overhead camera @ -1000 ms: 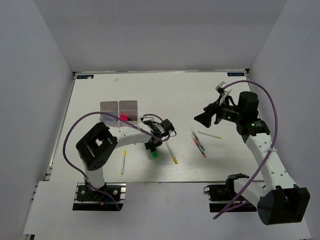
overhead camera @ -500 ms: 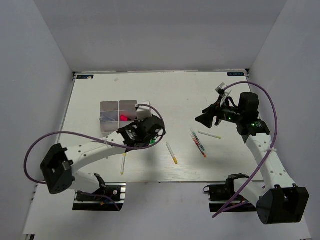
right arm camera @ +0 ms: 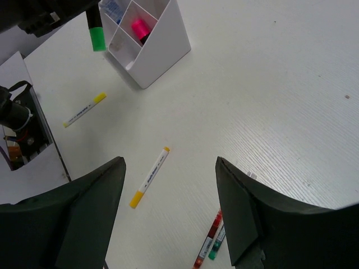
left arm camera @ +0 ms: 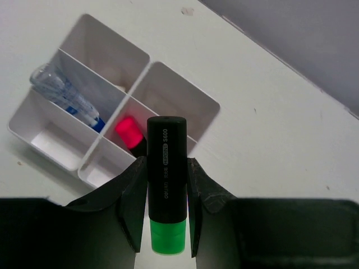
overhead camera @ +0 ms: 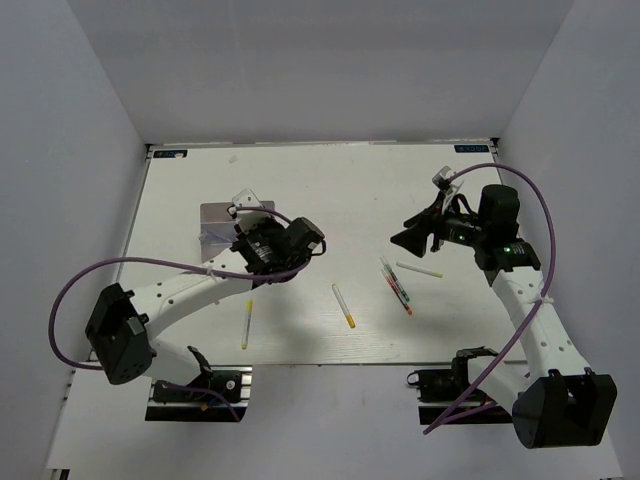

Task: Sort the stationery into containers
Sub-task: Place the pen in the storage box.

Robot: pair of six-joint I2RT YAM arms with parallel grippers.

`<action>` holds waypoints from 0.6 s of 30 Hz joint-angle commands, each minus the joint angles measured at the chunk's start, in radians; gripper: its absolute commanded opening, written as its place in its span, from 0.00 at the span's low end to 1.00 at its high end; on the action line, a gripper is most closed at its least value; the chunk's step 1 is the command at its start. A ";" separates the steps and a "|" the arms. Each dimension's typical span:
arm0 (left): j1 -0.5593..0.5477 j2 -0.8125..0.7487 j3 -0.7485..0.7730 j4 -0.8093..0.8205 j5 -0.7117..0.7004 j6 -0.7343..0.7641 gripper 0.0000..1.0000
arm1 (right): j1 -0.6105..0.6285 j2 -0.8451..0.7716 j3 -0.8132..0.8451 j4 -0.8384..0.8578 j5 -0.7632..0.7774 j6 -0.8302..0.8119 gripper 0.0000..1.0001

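My left gripper (left arm camera: 166, 168) is shut on a black highlighter with a green end (left arm camera: 166, 196) and holds it in the air just at the near edge of the white containers (left arm camera: 206, 122). One compartment holds a pink-ended highlighter (left arm camera: 129, 131), another a white-blue marker (left arm camera: 66, 96). In the top view the left gripper (overhead camera: 250, 243) covers part of the containers (overhead camera: 214, 226). My right gripper (overhead camera: 405, 238) is open and empty, raised above the table's right part. The right wrist view shows the containers (right arm camera: 162, 50) and the held highlighter (right arm camera: 96, 32).
On the table lie a yellow-ended pen (overhead camera: 343, 305), another yellow-ended pen (overhead camera: 246, 323), a thin white pen (overhead camera: 418, 269) and red and green pens side by side (overhead camera: 396, 284). The right wrist view shows the first pen (right arm camera: 148, 176) below the open gripper (right arm camera: 168, 207).
My left arm has lifted the green-ended highlighter off the table and carried it up and left to the containers. The right arm has stayed in place.
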 commanded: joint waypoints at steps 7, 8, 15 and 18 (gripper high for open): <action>0.099 0.110 0.073 -0.022 -0.179 -0.157 0.00 | -0.025 -0.007 -0.014 0.022 -0.056 -0.003 0.71; 0.114 0.124 0.085 -0.022 -0.191 -0.157 0.00 | -0.030 -0.007 -0.016 0.022 -0.059 -0.003 0.71; 0.166 0.214 0.138 -0.009 -0.219 -0.168 0.00 | -0.042 -0.005 -0.022 0.019 -0.079 -0.007 0.71; 0.191 0.259 0.138 0.004 -0.219 -0.192 0.00 | -0.053 -0.001 -0.022 0.016 -0.093 -0.009 0.71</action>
